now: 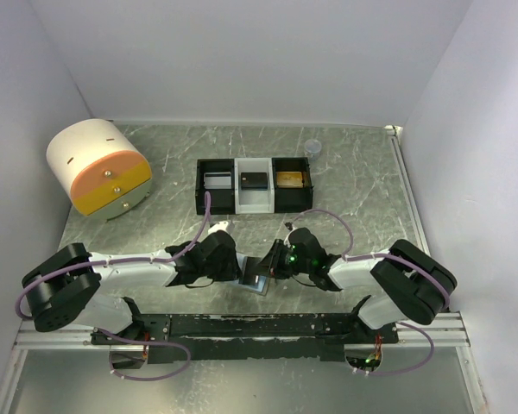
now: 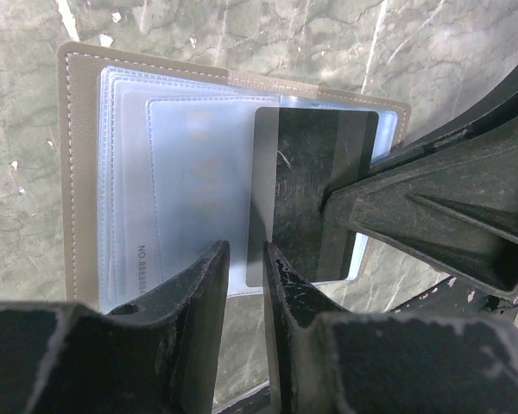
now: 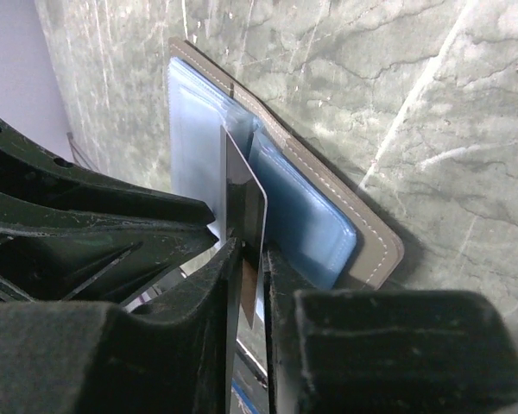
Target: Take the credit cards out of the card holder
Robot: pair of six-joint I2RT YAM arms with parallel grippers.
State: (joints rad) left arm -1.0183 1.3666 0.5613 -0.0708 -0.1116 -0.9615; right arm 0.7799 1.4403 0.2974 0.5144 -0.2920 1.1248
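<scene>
The card holder [image 2: 78, 172] lies open near the front edge of the table [image 2: 242, 26], a green-grey slab veined like marble. It sits between the two wrists and well short of the black-and-white tray [image 1: 254, 205]. Its cover is a flat, matte grey-beige leaf with rounded corners and a line of pale stitching just inside the rim. Stacked on the cover are glossy, translucent pale-blue sleeves, each set a little further in than the one below, with their faces turned up toward the cameras. In the left wrist view the holder's long axis runs side to side, across the fingers. From above it sits skewed to the table edge, though how far cannot be told. A dark card [image 2: 302, 190], thin, rigid and faintly scuffed, stands partly out of a sleeve. In the right wrist view it appears edge-on, tilted up off the lining. The left gripper [image 2: 246, 259] has rough black fingers drawn narrowly together over the near edge of the blue sleeves. The right gripper [image 3: 249, 254] is closing on the dark card, one finger on either side of it.
</scene>
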